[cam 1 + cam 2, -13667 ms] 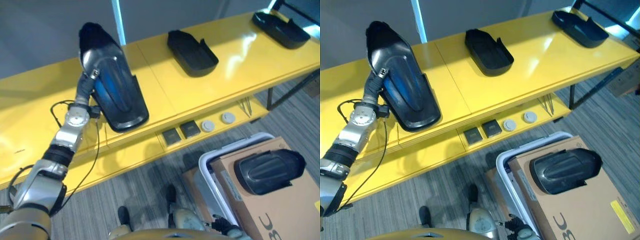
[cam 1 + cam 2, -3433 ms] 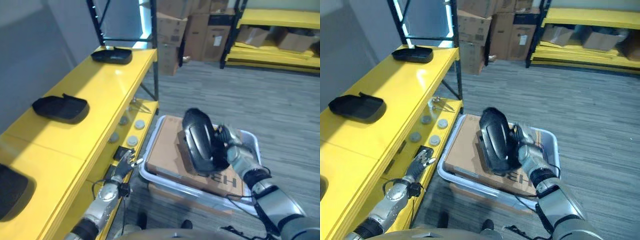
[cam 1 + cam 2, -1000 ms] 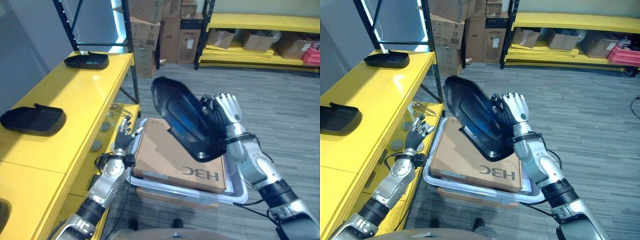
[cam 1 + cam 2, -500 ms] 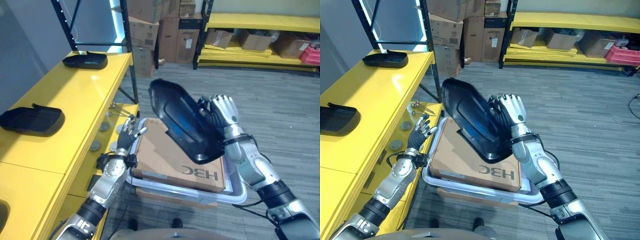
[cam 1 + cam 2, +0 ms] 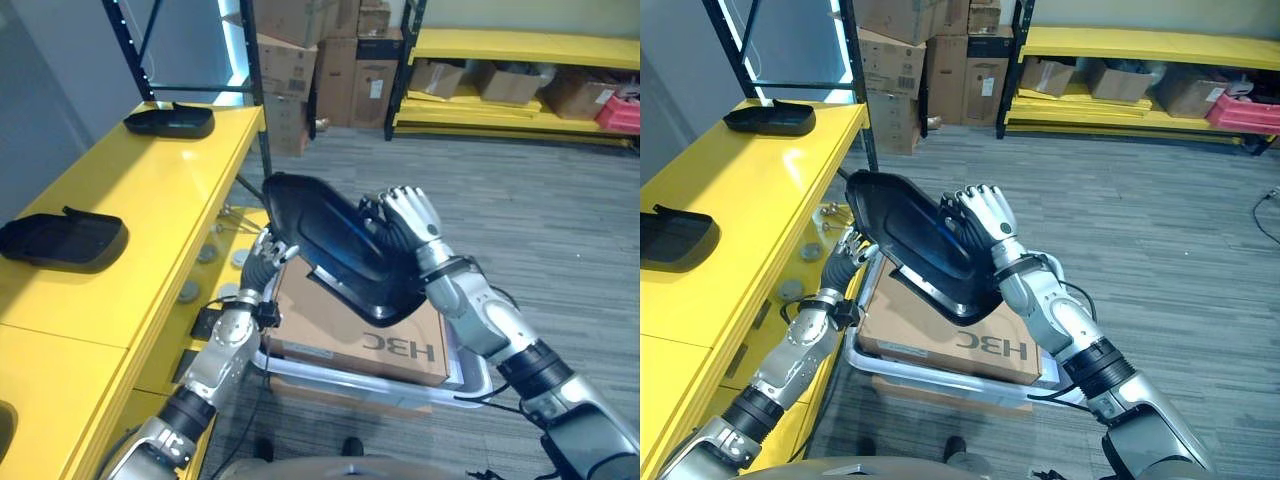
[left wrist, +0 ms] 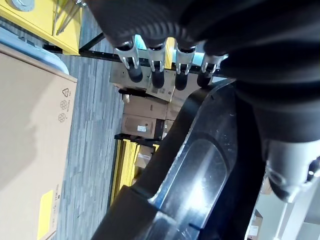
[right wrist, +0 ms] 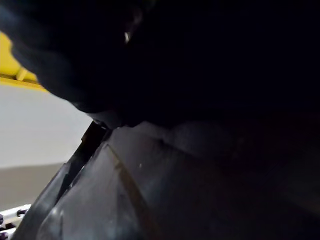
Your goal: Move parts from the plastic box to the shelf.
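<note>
The left wrist view shows the left hand (image 6: 165, 70) with straight fingers at the black part's (image 5: 335, 250) edge (contact unclear). Head views show the right hand (image 5: 975, 215) gripping the part above the plastic box (image 5: 470, 365).

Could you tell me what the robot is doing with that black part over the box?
The right hand holds a glossy black moulded plastic part up above the brown cardboard box in the white plastic bin. The left hand reaches up with straight fingers to the part's near end. Three similar black parts already lie on the yellow shelf.
</note>
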Robot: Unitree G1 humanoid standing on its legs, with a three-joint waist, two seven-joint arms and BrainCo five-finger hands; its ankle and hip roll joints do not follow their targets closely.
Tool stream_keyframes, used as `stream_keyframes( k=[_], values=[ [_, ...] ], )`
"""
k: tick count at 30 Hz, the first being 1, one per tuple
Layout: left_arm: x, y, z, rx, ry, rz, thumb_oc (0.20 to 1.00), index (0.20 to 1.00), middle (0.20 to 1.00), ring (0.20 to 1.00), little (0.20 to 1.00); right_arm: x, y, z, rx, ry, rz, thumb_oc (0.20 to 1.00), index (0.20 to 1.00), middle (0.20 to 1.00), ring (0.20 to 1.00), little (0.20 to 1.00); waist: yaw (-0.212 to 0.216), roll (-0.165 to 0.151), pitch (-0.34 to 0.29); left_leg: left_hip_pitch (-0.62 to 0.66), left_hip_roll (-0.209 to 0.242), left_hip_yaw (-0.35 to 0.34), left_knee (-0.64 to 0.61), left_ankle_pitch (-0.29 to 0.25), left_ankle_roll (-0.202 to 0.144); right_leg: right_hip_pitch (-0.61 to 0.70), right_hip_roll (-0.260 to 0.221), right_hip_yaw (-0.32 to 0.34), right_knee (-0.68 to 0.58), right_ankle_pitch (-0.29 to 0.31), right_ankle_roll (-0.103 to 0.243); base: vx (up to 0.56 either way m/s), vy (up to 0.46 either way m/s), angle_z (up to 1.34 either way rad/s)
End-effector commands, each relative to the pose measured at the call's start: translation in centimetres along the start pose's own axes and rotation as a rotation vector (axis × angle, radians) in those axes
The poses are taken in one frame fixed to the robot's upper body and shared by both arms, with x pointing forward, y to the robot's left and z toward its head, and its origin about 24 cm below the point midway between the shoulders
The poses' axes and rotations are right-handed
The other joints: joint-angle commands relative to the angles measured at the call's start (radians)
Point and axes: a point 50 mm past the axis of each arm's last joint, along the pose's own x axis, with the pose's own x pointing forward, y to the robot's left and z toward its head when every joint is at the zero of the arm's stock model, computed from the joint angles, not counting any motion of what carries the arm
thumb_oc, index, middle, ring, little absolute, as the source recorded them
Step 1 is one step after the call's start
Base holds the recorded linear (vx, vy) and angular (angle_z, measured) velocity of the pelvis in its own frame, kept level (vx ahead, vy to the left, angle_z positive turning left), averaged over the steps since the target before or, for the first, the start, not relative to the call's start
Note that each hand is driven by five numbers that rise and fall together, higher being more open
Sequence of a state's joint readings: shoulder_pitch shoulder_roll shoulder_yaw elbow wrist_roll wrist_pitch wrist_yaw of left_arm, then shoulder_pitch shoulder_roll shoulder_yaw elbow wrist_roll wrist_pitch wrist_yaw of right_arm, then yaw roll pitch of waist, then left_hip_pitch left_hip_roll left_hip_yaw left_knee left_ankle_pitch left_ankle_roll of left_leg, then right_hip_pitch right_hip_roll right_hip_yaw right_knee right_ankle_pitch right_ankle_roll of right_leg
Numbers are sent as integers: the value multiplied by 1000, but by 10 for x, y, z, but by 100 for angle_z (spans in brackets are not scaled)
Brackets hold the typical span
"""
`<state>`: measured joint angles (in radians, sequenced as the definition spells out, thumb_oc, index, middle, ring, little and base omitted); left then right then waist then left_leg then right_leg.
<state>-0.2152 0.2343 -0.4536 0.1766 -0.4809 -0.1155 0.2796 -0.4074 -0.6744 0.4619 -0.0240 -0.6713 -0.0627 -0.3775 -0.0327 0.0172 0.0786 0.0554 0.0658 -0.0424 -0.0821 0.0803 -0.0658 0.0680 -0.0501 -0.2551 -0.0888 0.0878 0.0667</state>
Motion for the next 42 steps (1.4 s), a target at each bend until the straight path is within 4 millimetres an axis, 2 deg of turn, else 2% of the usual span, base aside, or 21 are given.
stream_keyframes(
  k=[1,5,8,11,13,19,20,21,25,32,34,37,38,41,42],
  values=[
    [21,-29,23,-16,-96,-129,1000,1000,1000,1000,1000,28,-19,43,122,-204,-113,200,200,200,200,200,6,-42,-38,37,17,22,-5,-133,1,49,-52,-19,1,-121,68,0,0,0],
    [22,-29,23,-10,-91,-129,1000,1000,1000,1000,1000,27,-18,48,163,-213,-112,200,200,200,200,200,4,-41,-39,38,15,23,-5,-134,2,50,-52,-19,1,-121,68,-2,2,-2],
    [24,-25,21,70,-90,-105,1000,1000,1000,1000,1000,25,-19,56,205,-242,-111,200,200,200,200,200,3,-40,-39,39,15,24,-5,-135,2,51,-54,-19,1,-122,68,-5,1,-6],
    [29,-14,17,262,-95,-25,1000,1000,1000,1000,1000,22,-23,68,262,-290,-114,200,200,200,200,200,2,-42,-37,40,15,24,-5,-135,3,52,-55,-19,1,-123,68,0,0,0],
    [32,-10,17,304,-99,3,1000,1000,1000,1000,1000,21,-23,73,291,-306,-119,200,200,200,200,200,1,-42,-37,41,15,26,-5,-134,2,51,-55,-19,1,-122,69,0,0,0],
    [37,-6,20,331,-107,49,1000,1000,1000,1000,1000,20,-24,81,348,-328,-115,200,200,200,200,200,-2,-43,-35,42,16,29,-5,-133,3,50,-56,-17,1,-121,69,0,0,0],
    [39,-8,22,281,-112,58,329,329,329,329,329,20,-23,83,361,-332,-113,200,200,200,200,200,-4,-44,-35,42,15,30,-5,-133,3,50,-56,-17,1,-121,69,0,0,0],
    [39,-10,24,250,-117,60,200,200,200,200,200,20,-22,84,367,-330,-110,200,200,200,200,200,-5,-45,-35,42,15,30,-5,-133,3,49,-56,-17,1,-121,69,-7,1,-4],
    [38,-18,37,110,-170,24,200,200,200,200,200,20,-20,87,394,-333,-104,200,200,200,200,200,-8,-45,-35,43,16,33,-5,-133,3,49,-56,-12,1,-120,69,-1,-1,-2],
    [34,-22,48,11,-229,0,200,200,200,200,200,17,-13,88,424,-320,-88,200,200,200,200,200,-11,-51,-34,44,16,37,-5,-135,3,49,-54,-7,1,-120,69,0,0,0],
    [32,-22,52,17,-256,2,200,200,200,200,200,15,-11,89,441,-319,-82,200,200,200,200,200,-12,-52,-33,45,16,38,-5,-135,2,50,-54,-8,1,-121,69,0,0,0],
    [26,-17,61,157,-337,-11,200,200,200,200,200,6,-7,88,499,-323,-59,200,200,200,200,200,-12,-52,-31,45,18,39,-5,-135,1,51,-54,-9,1,-122,69,0,0,0],
    [25,-14,64,241,-367,-9,200,200,200,200,200,1,-7,87,518,-324,-60,1000,1000,1000,1000,1000,-10,-51,-31,46,18,38,-5,-136,0,52,-54,-11,1,-123,70,0,0,0],
    [24,-11,66,291,-385,-2,200,200,200,200,200,-2,-7,87,529,-324,-62,1000,1000,1000,1000,1000,-10,-50,-31,47,18,38,-5,-136,-1,54,-54,-12,1,-124,70,0,0,0],
    [22,-4,69,384,-420,27,200,200,200,200,200,-4,-8,81,519,-298,-65,1000,1000,1000,1000,1000,-11,-49,-30,49,18,39,-5,-137,-1,55,-54,-11,1,-125,70,0,0,0]
  ],
)
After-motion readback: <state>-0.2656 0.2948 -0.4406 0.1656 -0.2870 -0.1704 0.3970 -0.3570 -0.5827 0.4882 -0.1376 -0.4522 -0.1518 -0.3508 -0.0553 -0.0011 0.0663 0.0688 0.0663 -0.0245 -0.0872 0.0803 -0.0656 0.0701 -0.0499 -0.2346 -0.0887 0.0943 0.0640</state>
